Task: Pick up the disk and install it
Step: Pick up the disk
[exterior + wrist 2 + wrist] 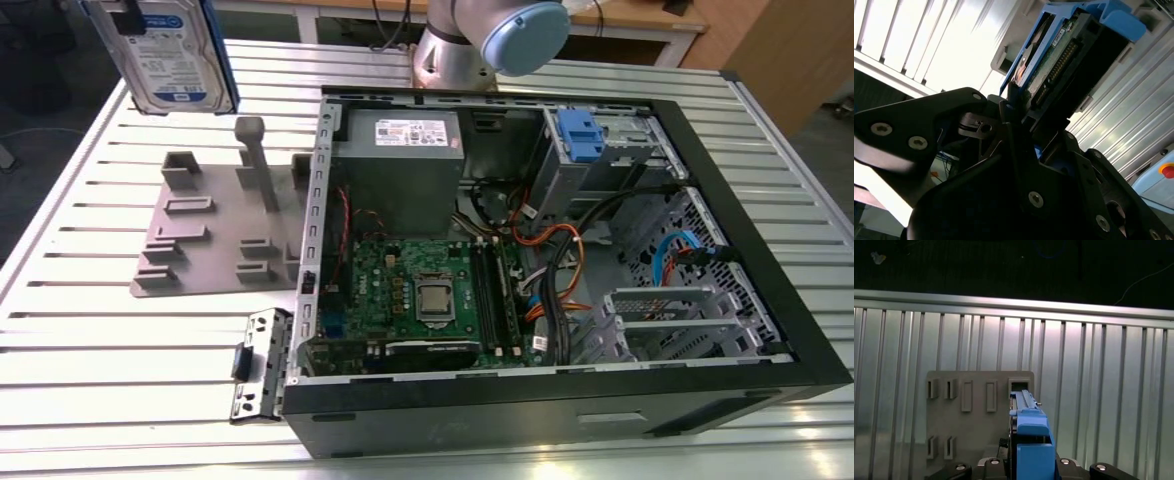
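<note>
The disk (pixel 171 55), silver with a white-and-blue label and a blue rail frame, hangs upright in the air at the exterior view's far left, above the grey holder stand (pixel 220 230). My gripper (pixel 1021 107) is shut on the disk (pixel 1064 55), its black fingers clamping one end in the second wrist view. The first wrist view looks down along the disk's blue rail (pixel 1029 435), which is raised over the stand (pixel 979 405) and apart from it.
The open computer case (pixel 787 300) lies on the slatted metal table (pixel 80 330), with a drive cage topped by a blue latch (pixel 583 135) at its far right corner. A loose silver bracket (pixel 260 365) lies by the case's near left corner. The arm's base (pixel 481 40) stands behind the case.
</note>
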Robot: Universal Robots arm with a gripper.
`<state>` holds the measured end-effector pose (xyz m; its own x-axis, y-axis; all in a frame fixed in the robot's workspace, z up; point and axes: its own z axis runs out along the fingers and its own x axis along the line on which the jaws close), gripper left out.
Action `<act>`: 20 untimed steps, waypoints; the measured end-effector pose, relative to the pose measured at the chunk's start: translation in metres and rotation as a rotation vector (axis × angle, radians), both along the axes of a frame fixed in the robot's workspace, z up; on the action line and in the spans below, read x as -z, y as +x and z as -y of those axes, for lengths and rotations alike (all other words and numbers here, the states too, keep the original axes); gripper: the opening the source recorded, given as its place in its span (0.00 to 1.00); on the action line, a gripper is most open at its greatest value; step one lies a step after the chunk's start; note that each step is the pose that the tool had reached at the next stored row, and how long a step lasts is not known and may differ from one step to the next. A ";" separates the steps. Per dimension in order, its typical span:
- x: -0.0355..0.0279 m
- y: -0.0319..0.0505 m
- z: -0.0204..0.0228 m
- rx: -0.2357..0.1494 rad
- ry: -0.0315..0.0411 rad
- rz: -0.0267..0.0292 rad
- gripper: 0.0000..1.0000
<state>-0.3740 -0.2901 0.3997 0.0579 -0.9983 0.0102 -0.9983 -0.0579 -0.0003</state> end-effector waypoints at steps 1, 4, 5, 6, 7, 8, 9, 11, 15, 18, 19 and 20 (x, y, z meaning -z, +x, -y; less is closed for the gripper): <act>-0.0005 0.0000 0.0000 0.000 0.0000 0.0001 0.36; -0.0020 0.0000 0.0000 0.000 -0.0001 0.0000 0.36; -0.0024 0.0000 0.0000 0.000 -0.0001 -0.0001 0.36; -0.0028 0.0000 0.0000 0.000 0.0000 0.0000 0.36; -0.0032 0.0000 0.0000 0.000 0.0000 0.0000 0.36; -0.0035 0.0000 0.0000 0.000 0.0000 0.0000 0.36; -0.0038 0.0000 0.0000 0.000 -0.0001 -0.0001 0.36; -0.0043 0.0000 0.0000 0.000 0.0000 0.0000 0.36; -0.0055 0.0000 0.0000 0.000 0.0000 0.0000 0.36; -0.0063 0.0000 0.0000 0.000 0.0000 0.0000 0.36; -0.0066 0.0000 0.0000 0.000 -0.0001 0.0000 0.36; -0.0069 0.0000 0.0000 0.000 0.0000 -0.0001 0.36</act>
